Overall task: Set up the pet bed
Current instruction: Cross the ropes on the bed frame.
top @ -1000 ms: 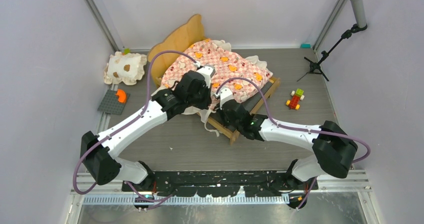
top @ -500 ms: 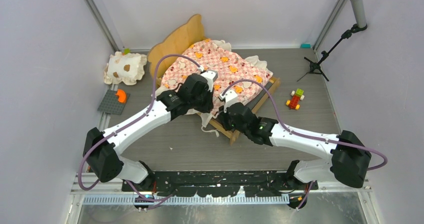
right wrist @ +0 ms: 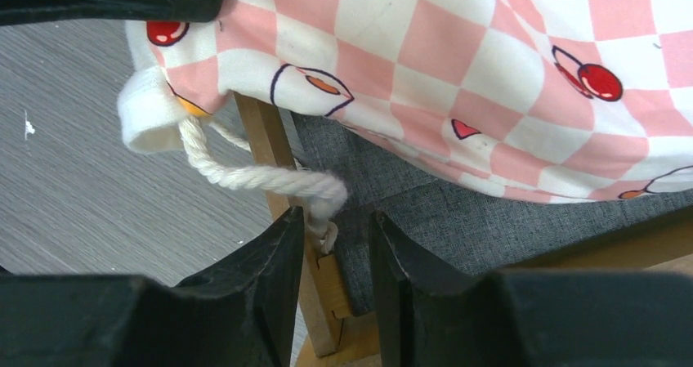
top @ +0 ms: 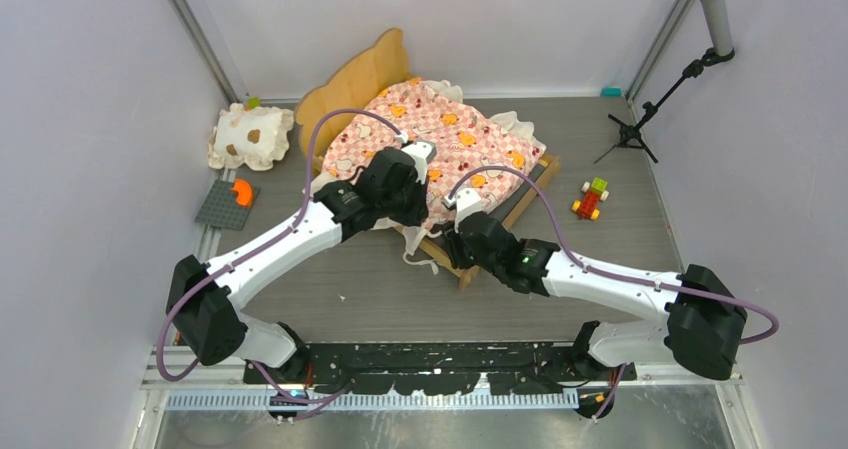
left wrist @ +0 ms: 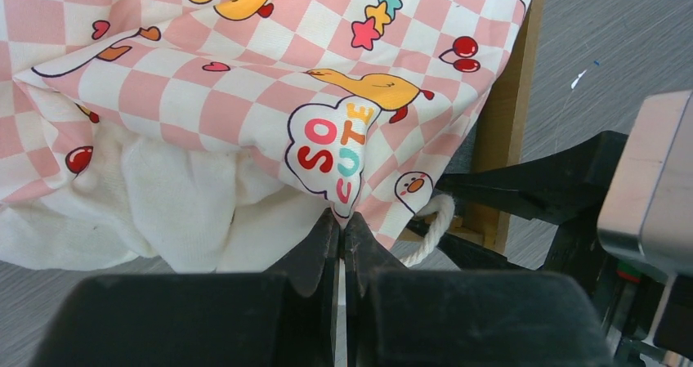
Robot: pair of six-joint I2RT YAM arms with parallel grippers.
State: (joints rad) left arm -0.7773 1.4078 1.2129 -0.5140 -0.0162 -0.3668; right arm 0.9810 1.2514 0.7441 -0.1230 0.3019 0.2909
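The pet bed's light-wood frame, with its wavy headboard [top: 350, 79], stands at the back centre. The pink checkered mattress [top: 445, 129] lies skewed on it, and its near corner hangs over the rail. My left gripper [top: 405, 214] is shut on that corner of the mattress [left wrist: 327, 150], pinching the cloth at the fingertips [left wrist: 339, 220]. My right gripper [top: 452, 249] is at the frame's near rail [right wrist: 274, 150], with the jaws a little apart. The end of a white cord [right wrist: 270, 179] from the mattress hangs between the jaws [right wrist: 337, 224], over the dark grey base [right wrist: 458, 228].
A cream ruffled pillow with brown spots [top: 250, 134] lies at the back left. A grey plate with an orange brick [top: 228, 204] lies in front of it. A small brick toy [top: 590, 199] sits right of the bed. A microphone stand [top: 640, 119] is at the back right.
My left gripper shifted slightly down with the mattress corner, then held still. My right gripper moved down along the near rail towards the frame's near corner, and its elbow swung right.
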